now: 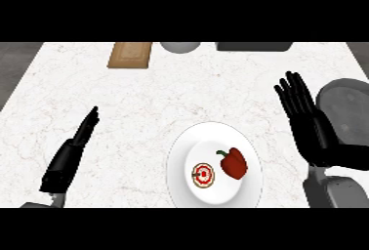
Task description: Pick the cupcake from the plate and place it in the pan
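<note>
While one plate (216,132) holds one cupcake (203,176) — one pan (349,114).

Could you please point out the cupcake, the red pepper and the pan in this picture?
cupcake (203,175), head view, on its red and white frosted top.
red pepper (234,164), head view, on the middle of its red body.
pan (347,105), head view, on its bare dark inside, right of the right hand.

White marble-veined counter (144,102) fills view; wooden board (130,54), grey bowl (179,46), dark tray (254,46) along far edge
</note>
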### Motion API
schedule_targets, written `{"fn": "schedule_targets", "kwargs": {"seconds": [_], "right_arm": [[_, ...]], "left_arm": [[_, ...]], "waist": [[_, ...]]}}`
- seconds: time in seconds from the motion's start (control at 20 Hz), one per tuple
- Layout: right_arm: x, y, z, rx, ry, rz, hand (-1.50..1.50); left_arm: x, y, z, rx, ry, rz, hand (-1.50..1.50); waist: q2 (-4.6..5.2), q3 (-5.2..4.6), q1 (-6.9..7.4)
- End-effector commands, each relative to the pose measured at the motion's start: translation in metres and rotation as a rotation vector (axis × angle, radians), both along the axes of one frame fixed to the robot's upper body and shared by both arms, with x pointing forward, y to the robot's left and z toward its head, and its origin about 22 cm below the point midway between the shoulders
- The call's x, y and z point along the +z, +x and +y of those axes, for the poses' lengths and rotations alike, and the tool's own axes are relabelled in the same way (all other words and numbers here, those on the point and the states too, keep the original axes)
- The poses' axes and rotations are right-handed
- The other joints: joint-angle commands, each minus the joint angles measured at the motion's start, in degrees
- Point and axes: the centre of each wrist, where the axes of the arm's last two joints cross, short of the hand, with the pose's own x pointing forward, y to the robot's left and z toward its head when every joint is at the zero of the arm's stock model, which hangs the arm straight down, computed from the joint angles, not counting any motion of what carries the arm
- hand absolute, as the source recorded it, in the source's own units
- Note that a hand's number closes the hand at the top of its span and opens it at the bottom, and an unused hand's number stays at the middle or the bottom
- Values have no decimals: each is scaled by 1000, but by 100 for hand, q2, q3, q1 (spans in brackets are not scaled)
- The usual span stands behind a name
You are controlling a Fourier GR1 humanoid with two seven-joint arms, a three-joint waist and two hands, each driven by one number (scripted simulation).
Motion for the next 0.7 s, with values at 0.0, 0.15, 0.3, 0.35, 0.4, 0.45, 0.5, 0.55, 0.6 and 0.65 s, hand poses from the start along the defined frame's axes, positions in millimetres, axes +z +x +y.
{"fn": "schedule_targets", "kwargs": {"seconds": [0.0, 0.15, 0.3, 0.35, 0.4, 0.45, 0.5, 0.55, 0.6, 0.65], "right_arm": [[5, 12, 14, 111, 6, -23, 150], [22, 10, 43, 371, 19, -108, 150], [41, 19, -6, 159, -510, -114, 150], [8, 6, 19, 90, -253, -7, 150], [-5, -17, 12, 165, -227, -13, -150], [-13, -20, 4, 198, -230, -32, -150], [-15, -37, -3, 273, -210, -38, -150], [-20, -52, -6, 314, -222, -57, -150], [-28, -56, -20, 318, -281, -77, -150], [-19, -49, -22, 306, -356, -98, -150]], "left_arm": [[-9, 9, -13, 6, -40, -13, 0], [4, 10, -27, -9, -172, -67, 0], [8, 11, -51, -27, -271, -29, 0], [-2, 7, -64, -17, -314, -26, 0], [14, 17, -62, -33, -318, -28, 0], [12, 8, -83, -19, -327, -41, 0], [15, 5, -64, -27, -320, -28, 0], [8, 6, -47, -20, -309, -42, 0], [6, 6, -71, -21, -334, -14, 0], [10, -3, -67, -26, -321, -22, 0]], "waist": [[-20, -55, -72], [-24, -56, -7], [-80, -118, -156], [-33, -66, -145], [-39, -55, -153], [-34, -52, -116], [-38, -53, -114], [-38, -54, -130], [-36, -52, -149], [-40, -53, -107]]}}
